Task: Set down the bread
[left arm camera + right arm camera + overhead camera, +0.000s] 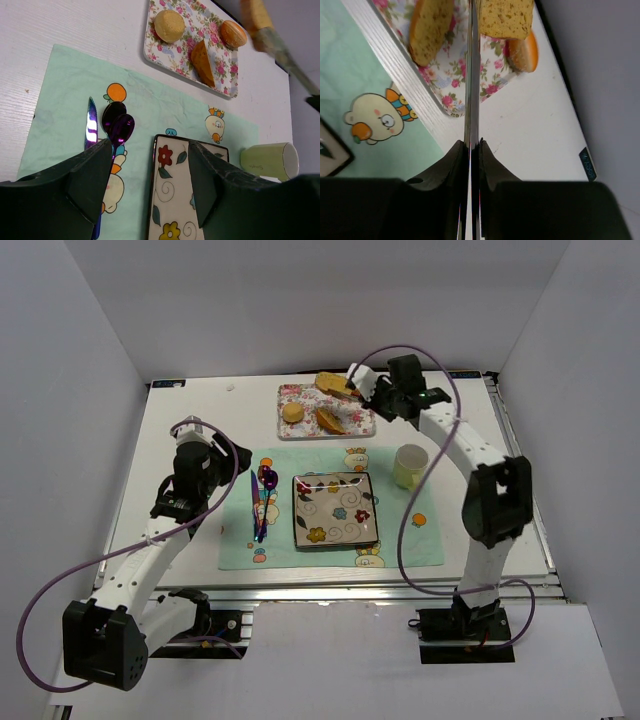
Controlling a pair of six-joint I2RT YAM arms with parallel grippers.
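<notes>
The bread (334, 384) is a golden-yellow slice with a browner crust. It hangs at the tip of a thin metal utensil (471, 90) over the far edge of the floral tray (352, 427). It shows in the right wrist view (505, 17) and the left wrist view (254, 14). My right gripper (474, 145) (372, 392) is shut on the utensil's handle, just right of the tray. My left gripper (147, 185) is open and empty above the green placemat (240, 540), near the left side of the square patterned plate (335, 510).
On the tray lie a small round bun (292, 412), a darker wedge piece (330, 421) and another round bun (233, 33). A purple spoon (119, 129) and a knife (91, 125) lie left of the plate. A pale green cup (410, 465) stands right of it.
</notes>
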